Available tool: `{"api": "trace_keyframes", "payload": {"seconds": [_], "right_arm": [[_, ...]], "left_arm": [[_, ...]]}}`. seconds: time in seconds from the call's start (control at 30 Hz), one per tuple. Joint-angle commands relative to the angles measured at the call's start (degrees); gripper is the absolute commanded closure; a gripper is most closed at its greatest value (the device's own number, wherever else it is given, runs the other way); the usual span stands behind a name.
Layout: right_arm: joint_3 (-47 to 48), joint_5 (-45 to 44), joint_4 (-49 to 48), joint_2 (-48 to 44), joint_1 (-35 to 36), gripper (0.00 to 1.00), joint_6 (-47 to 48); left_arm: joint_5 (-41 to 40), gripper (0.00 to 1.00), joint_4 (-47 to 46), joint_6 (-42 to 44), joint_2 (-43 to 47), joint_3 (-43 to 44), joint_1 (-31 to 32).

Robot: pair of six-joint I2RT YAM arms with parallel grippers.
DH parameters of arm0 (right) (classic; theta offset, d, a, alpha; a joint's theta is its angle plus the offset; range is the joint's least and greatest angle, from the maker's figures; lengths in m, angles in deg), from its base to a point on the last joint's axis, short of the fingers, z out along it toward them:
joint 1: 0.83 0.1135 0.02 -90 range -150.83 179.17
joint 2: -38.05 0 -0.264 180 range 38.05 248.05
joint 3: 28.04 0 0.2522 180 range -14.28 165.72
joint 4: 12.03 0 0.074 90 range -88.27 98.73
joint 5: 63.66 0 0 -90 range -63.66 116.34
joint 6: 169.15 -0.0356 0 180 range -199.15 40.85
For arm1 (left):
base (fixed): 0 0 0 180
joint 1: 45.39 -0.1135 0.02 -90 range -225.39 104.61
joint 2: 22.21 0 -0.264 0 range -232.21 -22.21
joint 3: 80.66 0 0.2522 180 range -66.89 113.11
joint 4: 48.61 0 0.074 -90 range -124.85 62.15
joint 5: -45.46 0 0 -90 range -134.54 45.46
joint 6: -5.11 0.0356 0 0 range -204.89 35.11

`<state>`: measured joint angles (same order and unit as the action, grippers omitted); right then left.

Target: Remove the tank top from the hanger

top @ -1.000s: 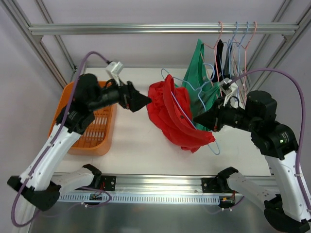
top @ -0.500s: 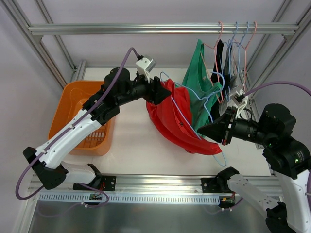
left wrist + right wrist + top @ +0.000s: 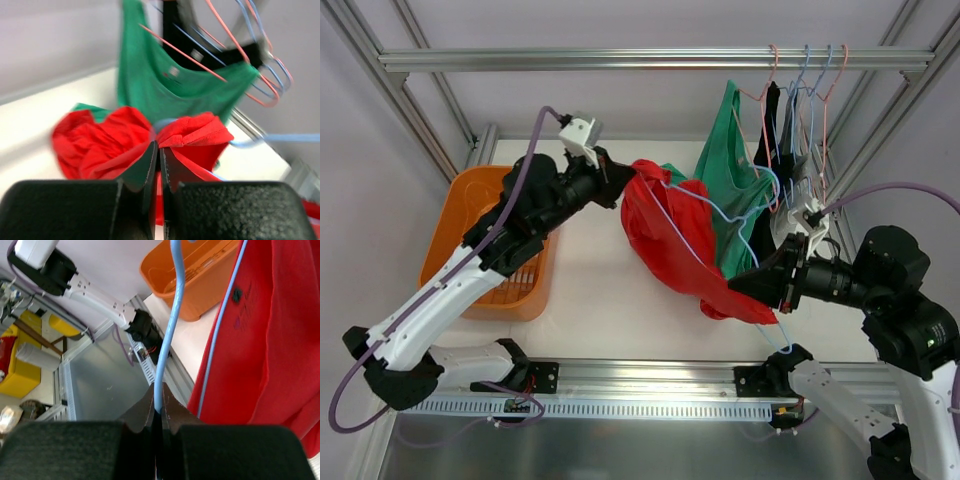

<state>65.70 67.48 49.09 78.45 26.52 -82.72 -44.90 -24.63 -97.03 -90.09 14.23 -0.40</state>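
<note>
The red tank top [image 3: 670, 240] hangs bunched on a light blue wire hanger [image 3: 718, 212] above the middle of the table. My left gripper [image 3: 626, 184] is shut on the top's upper left edge; in the left wrist view red fabric [image 3: 100, 145] is pinched between the closed fingertips [image 3: 159, 148]. My right gripper [image 3: 748, 284] sits low at the garment's right, shut on the hanger's wire. The right wrist view shows the blue wire [image 3: 167, 340] running up out of the gripper [image 3: 159, 406], with the red tank top [image 3: 280, 340] beside it.
A green top [image 3: 730, 150] and dark garments on several hangers [image 3: 800, 100] hang from the rail [image 3: 620, 60] at the back right, just behind the red one. An orange basket [image 3: 470, 215] stands on the table's left side under the left arm.
My left gripper reached the tank top's upper edge, shut on it and drew it left. The right gripper, still gripping the hanger, shifted toward the near side.
</note>
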Motion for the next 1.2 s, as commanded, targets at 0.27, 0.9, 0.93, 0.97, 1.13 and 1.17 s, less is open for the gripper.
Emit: {"api": "trace_keyframes", "payload": {"seconds": [0.27, 0.9, 0.93, 0.97, 1.13, 1.17], "right_arm": [[-3.3, 16.9, -1.0, -11.1, 0.3, 1.0, 7.1], [-16.7, -1.5, -102.7, 6.6, 6.3, 1.0, -31.9], [-13.7, -2.3, -104.6, 8.4, 10.8, 1.0, -29.2], [-12.1, -2.1, -104.1, 10.0, 13.6, 1.0, -25.3], [-6.1, -4.8, -89.1, 16.7, 25.5, 1.0, 4.2], [-5.4, -6.2, -86.7, 17.0, 25.7, 1.0, 6.0]], "left_arm": [[-22.4, 1.0, -2.9, -3.7, 8.7, -4.3, 0.2], [44.4, 1.0, -10.0, -13.2, 21.4, -28.4, 13.7], [44.7, 1.0, -10.0, -12.5, 21.6, -29.4, 14.7], [44.6, 1.0, -10.0, -12.2, 21.8, -30.4, 16.0], [34.8, 1.0, -9.0, -13.2, 23.6, -37.1, 16.6], [31.1, 1.0, -7.9, -13.3, 24.3, -37.9, 16.6]]}}
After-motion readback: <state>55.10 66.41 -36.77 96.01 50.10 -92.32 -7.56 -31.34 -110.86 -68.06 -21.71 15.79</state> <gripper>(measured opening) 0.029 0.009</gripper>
